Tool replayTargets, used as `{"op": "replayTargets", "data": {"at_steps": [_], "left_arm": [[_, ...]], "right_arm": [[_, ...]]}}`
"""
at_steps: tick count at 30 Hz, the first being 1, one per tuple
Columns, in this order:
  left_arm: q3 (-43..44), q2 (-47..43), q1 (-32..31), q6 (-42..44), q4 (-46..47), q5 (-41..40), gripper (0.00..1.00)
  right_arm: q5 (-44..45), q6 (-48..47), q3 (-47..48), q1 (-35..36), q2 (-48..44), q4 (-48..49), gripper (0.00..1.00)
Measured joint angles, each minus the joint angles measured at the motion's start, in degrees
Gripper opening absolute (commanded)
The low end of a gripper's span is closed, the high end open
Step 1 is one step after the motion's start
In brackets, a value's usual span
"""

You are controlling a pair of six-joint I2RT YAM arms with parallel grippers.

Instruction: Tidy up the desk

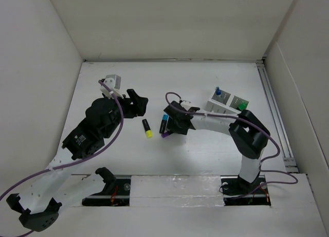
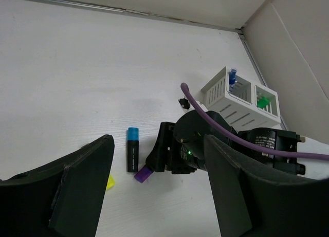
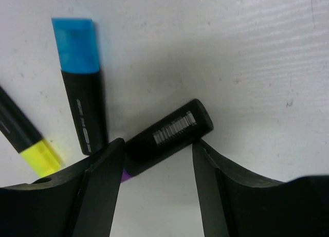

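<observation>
On the white desk (image 1: pixel 205 155) lie three black markers. One has a yellow cap (image 1: pixel 147 128), one a blue cap (image 1: pixel 164 122), one a purple cap (image 1: pixel 165 134). My right gripper (image 1: pixel 169 126) is down at the purple-capped marker (image 3: pixel 167 134), which lies slantwise across its fingertips (image 3: pixel 103 180). The jaws are open on either side of the marker and their tips just meet it. My left gripper (image 1: pixel 136 104) hovers open to the left, nothing between its fingers (image 2: pixel 77 185). It looks onto the blue-capped marker (image 2: pixel 133 148) and the purple cap (image 2: pixel 144 174).
A small white compartmented holder (image 1: pixel 226 102) stands at the right, with a blue-tipped pen (image 1: pixel 218 92) and a green one (image 1: pixel 240 106) in it. White panel walls close in the desk on the left, back and right. A small grey camera mount sits on the left arm.
</observation>
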Motion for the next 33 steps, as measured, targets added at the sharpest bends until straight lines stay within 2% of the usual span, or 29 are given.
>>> {"op": "replayTargets", "data": {"at_steps": [14, 19, 23, 25, 27, 30, 31, 33], "left_arm": [[0.0, -0.2, 0.0, 0.0, 0.0, 0.0, 0.67], [0.0, -0.2, 0.0, 0.2, 0.0, 0.0, 0.67], [0.0, -0.2, 0.0, 0.2, 0.0, -0.3, 0.67], [0.0, -0.3, 0.0, 0.2, 0.0, -0.5, 0.67], [0.0, -0.3, 0.0, 0.2, 0.1, -0.6, 0.67], [-0.2, -0.3, 0.0, 0.2, 0.1, -0.7, 0.67], [-0.2, -0.3, 0.0, 0.2, 0.2, -0.7, 0.67], [-0.7, -0.5, 0.0, 0.2, 0.5, -0.7, 0.67]], "right_arm": [[3.0, -3.5, 7.6, -1.9, 5.7, -2.3, 0.60], [4.7, -7.0, 9.9, -3.0, 7.4, -4.2, 0.47], [6.2, -8.9, 10.0, -3.1, 7.5, -5.4, 0.51], [6.9, -9.5, 10.0, -2.9, 7.5, -6.0, 0.60], [7.6, -9.8, 10.0, -2.6, 7.5, -7.0, 0.65], [8.5, -9.7, 10.0, -2.1, 7.4, -8.4, 0.64], [8.4, -9.6, 9.9, -2.0, 7.3, -8.7, 0.59], [8.2, -9.2, 9.0, -1.8, 6.6, -8.7, 0.56]]}}
